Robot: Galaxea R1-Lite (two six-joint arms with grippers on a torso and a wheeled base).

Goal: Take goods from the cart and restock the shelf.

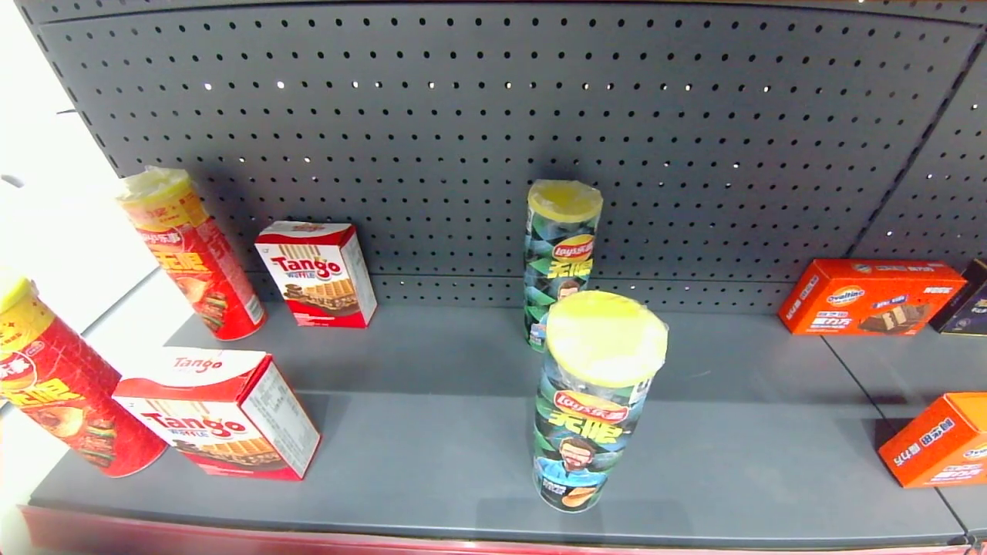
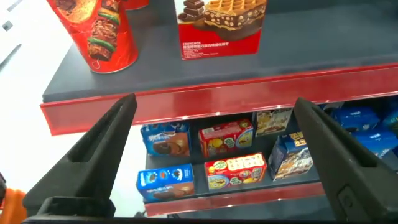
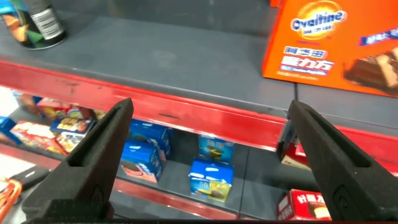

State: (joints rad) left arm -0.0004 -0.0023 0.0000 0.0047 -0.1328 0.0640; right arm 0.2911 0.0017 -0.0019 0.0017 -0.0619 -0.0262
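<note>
On the dark grey metal shelf (image 1: pixel 432 455), ahead of its perforated back panel (image 1: pixel 493 116), you have two tall green chip cans with yellow lids standing upright near the middle. The front green can (image 1: pixel 594 416) is close to the shelf's edge, and the rear green can (image 1: pixel 561 254) stands behind it by the panel.

To your left stand the rear red chip can (image 1: pixel 197 254) and the front red chip can (image 1: pixel 65 393). Each has a red-and-white wafer box just to its right: the rear wafer box (image 1: pixel 320 274) and the front wafer box (image 1: pixel 224 416). Off to your right lie the rear orange cardboard box (image 1: pixel 867 297) and the front orange cardboard box (image 1: pixel 937 439), well apart from the cans.

Your left gripper (image 2: pixel 214 102) hangs in front of the shelf's red front strip (image 2: pixel 186 99), its black fingers (image 2: pixel 93 155) spread wide with nothing between them. Beyond it you see the base of the front red chip can and the front wafer box, with small blue and red boxes (image 2: pixel 230 155) on a lower shelf.

Your right gripper (image 3: pixel 211 107) is likewise spread wide and empty before the strip, near the front orange cardboard box and the front green can's base.
</note>
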